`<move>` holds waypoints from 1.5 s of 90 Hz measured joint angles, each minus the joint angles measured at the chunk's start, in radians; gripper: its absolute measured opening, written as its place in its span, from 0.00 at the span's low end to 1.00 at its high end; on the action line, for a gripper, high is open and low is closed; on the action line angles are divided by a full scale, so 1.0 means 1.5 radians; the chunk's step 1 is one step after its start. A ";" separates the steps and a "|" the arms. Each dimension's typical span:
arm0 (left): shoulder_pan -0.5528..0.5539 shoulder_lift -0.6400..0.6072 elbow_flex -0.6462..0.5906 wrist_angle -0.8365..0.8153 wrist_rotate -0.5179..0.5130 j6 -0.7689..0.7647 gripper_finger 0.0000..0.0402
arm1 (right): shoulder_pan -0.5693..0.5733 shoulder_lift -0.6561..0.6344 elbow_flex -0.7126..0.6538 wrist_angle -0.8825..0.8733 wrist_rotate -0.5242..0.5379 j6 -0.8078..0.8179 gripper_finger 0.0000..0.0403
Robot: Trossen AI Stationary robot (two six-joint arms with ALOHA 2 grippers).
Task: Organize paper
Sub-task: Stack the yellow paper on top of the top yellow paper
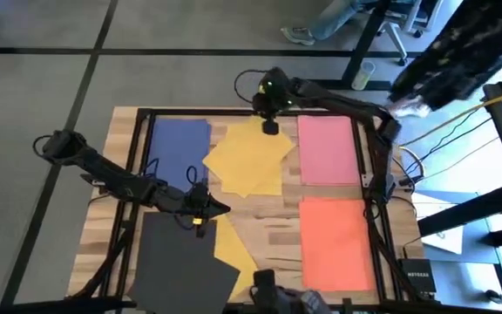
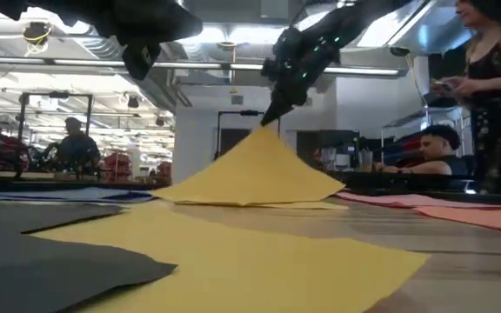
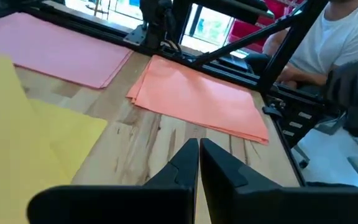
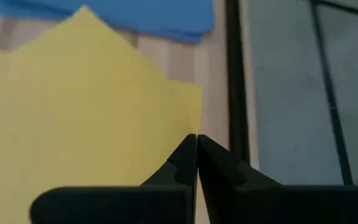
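Table (image 1: 260,228) first: I read the wooden top as a clock in the high view. The paper is spread across it, with the dark grey sheet (image 1: 179,266) at seven o'clock, the orange stack (image 1: 336,242) at four, the pink stack (image 1: 327,148) at two, the navy stack (image 1: 179,146) at ten, a loose yellow sheet (image 1: 234,244) near six and the yellow pile (image 1: 249,157) just above centre toward twelve.

My worry is the yellow pile. The right gripper (image 1: 270,126) is pinched onto its twelve o'clock corner, and the low view shows that corner raised into a tent. If I pull too fast, I judge that the thin sheet could slip out, crease, or drag the sheets beneath askew. More than one sheet may be caught; I cannot tell.

The right arm reaches in from two o'clock, wrist turned down, fingertips meeting on the yellow corner. The left arm stretches from nine o'clock toward centre; the left gripper (image 1: 200,212) hovers above the edge of the grey sheet, fingers pressed together on nothing I can see.
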 joint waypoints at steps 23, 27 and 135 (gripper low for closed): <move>0.001 0.000 0.000 -0.008 -0.001 0.001 0.00 | -0.010 0.114 0.137 -0.103 -0.017 -0.172 0.00; 0.001 0.000 0.000 -0.012 -0.005 0.000 0.00 | -0.010 0.127 0.157 -0.101 -0.021 -0.198 0.00; 0.036 0.000 0.000 -0.063 -0.012 -0.021 0.00 | 0.063 0.137 0.198 -0.097 0.047 -0.123 0.33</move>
